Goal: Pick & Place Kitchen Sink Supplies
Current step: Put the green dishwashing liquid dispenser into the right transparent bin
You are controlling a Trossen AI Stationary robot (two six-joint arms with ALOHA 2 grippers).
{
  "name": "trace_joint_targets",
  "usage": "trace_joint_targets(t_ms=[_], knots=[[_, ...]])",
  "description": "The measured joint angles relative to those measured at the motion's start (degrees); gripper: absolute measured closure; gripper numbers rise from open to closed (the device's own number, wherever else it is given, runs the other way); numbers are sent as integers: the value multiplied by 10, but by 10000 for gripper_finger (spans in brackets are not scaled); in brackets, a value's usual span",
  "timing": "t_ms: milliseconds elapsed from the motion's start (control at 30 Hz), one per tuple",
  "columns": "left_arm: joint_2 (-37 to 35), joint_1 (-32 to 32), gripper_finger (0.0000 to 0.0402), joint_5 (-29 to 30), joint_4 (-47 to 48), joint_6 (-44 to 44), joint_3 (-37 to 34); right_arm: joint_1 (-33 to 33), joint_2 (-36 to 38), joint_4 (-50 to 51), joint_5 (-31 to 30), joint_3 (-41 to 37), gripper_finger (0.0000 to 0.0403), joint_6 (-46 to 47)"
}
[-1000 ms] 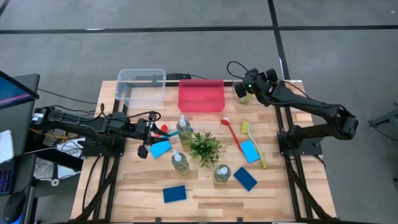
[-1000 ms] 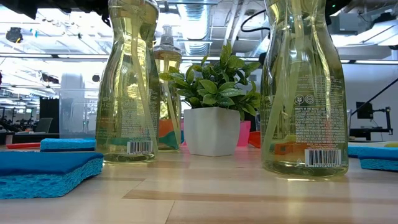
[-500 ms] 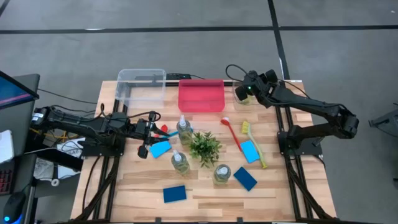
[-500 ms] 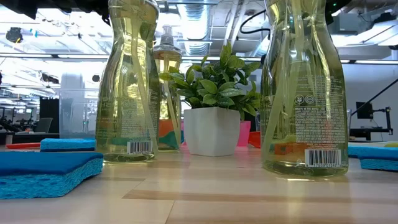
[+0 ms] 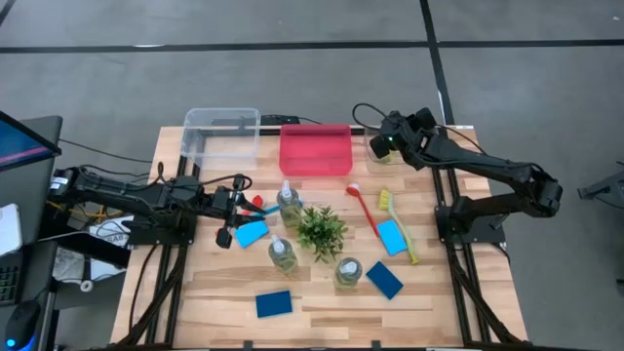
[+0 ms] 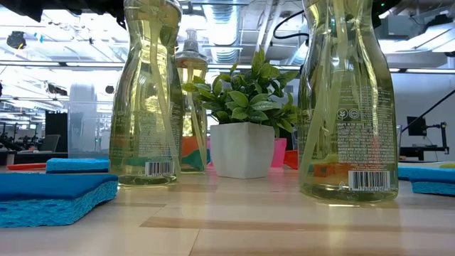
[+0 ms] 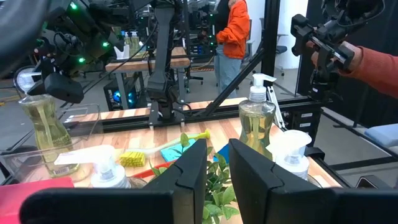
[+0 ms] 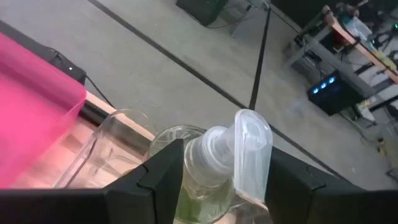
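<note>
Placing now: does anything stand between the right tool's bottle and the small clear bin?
Nothing visible does. The pump bottle at the right tool is directly over the small clear bin and seems partly down inside its walls.

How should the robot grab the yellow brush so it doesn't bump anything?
Probably from straight above, pinching the thin handle of the yellow brush near its bare far end by the table's front, jaws across it. It lies flat, and a blue sponge crowds its middle.

My fingers (image 8: 155, 180) flank a pump bottle (image 8: 211, 180), jaws spread on either side of its neck. Bottle sits inside clear bin (image 8: 102, 146). Pink bin (image 8: 31, 118) beside it.
</note>
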State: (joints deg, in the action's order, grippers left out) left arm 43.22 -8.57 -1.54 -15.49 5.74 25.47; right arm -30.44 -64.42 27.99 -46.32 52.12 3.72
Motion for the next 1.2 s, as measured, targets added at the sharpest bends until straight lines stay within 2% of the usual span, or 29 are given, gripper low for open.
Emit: trace_joint_targets(t_ms=[400, 600, 967, 1200], knots=[[0, 0, 334, 0, 0, 0, 0, -4, 14, 11, 48, 1, 219, -23], [0, 0, 334, 0, 0, 0, 0, -14, 64, 27, 118, 1, 219, -15], [0, 0, 334, 0, 0, 0, 0, -9, 149, 111, 125, 1, 219, 36], [0, 0, 334, 0, 0, 0, 0, 42, 208, 120, 152, 1, 219, 54]])
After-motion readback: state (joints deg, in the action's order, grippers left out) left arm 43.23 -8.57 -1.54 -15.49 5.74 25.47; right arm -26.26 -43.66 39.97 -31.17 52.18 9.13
